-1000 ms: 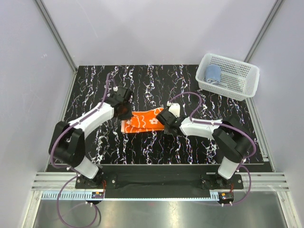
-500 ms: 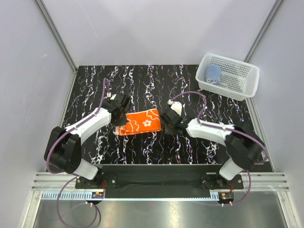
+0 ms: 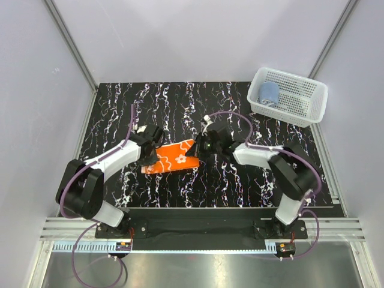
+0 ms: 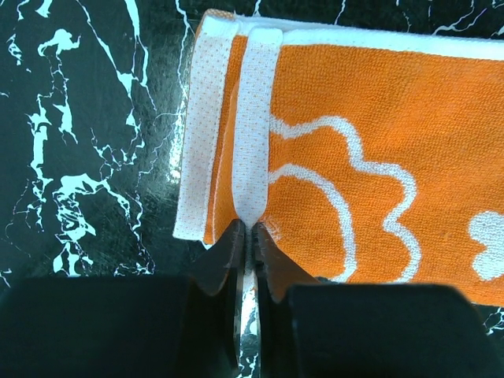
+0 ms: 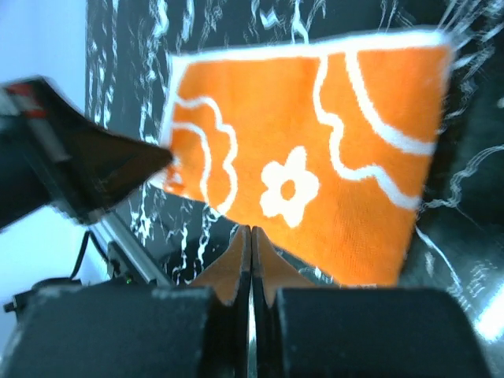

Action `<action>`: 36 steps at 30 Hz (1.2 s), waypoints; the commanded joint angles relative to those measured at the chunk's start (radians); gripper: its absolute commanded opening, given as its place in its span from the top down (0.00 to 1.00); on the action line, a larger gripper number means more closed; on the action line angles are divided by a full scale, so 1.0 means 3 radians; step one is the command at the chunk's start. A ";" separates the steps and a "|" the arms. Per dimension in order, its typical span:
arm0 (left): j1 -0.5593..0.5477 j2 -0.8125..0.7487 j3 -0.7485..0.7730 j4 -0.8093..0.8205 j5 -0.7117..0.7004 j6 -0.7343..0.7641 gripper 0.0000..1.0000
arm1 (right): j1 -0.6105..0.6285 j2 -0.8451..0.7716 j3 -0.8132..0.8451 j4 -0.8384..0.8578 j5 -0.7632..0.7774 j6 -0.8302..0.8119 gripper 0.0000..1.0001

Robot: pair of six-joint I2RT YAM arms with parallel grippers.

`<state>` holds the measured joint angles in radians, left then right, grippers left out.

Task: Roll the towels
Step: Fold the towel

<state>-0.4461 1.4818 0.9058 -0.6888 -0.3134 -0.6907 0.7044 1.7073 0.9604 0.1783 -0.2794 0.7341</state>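
**A:** A black table (image 3: 120, 108) veined in white like marble, with pale grey walls round it. How do things stand?

**B:** From the left: the left gripper (image 4: 251, 236) is clenched on the orange towel (image 3: 173, 159). Its tips nip the white hem (image 4: 253, 118) at that end, where the cloth is doubled over in a narrow fold. The towel lies flat and aslant on the table, between the two arms. At its other end the right gripper (image 5: 250, 236) is closed to a slit above the edge and has no cloth pinched.

**A:** So the roll is barely begun?

**B:** I judge so. To do it well, turn that first fold tight and square to the long edges. Let the far end give light tension, or the roll will cone.

**A:** And the cloth?

**B:** Soft, limp terry with white swirls and a flower. The hem is flatter, a dotted weave. It will likely slump if released.

**A:** Far right?

**B:** A white mesh basket (image 3: 312, 107), with the blue towel (image 3: 269, 93) inside, already a roll.
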 commanded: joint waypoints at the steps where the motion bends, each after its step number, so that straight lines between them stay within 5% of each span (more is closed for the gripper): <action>1: 0.0004 -0.0016 0.0028 0.0112 -0.0111 0.0001 0.90 | -0.0037 0.0403 0.0010 0.0739 -0.0647 0.0349 1.00; 9: 0.0234 0.0107 0.0059 0.0148 -0.0060 0.0150 0.83 | -0.0328 0.0849 -0.0618 0.1558 -0.0618 0.0769 1.00; 23: 0.0291 0.0700 0.0120 0.0557 -0.0065 0.0241 0.84 | -0.0354 0.0119 -0.1677 0.1609 -0.0250 0.0948 1.00; 33: 0.0291 0.0680 0.0523 0.0165 -0.0407 0.0216 0.77 | -0.0027 -0.1165 -0.1045 0.0041 0.0271 0.0336 1.00; 36: 0.0291 0.0532 0.0642 -0.0015 -0.0556 0.0170 0.60 | -0.0042 -0.1197 -0.0677 -0.0200 0.0328 0.0106 0.99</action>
<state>-0.3653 1.6840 1.0313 -0.6369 -0.3828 -0.6163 0.6937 1.3811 0.6327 0.2485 -0.2527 0.8810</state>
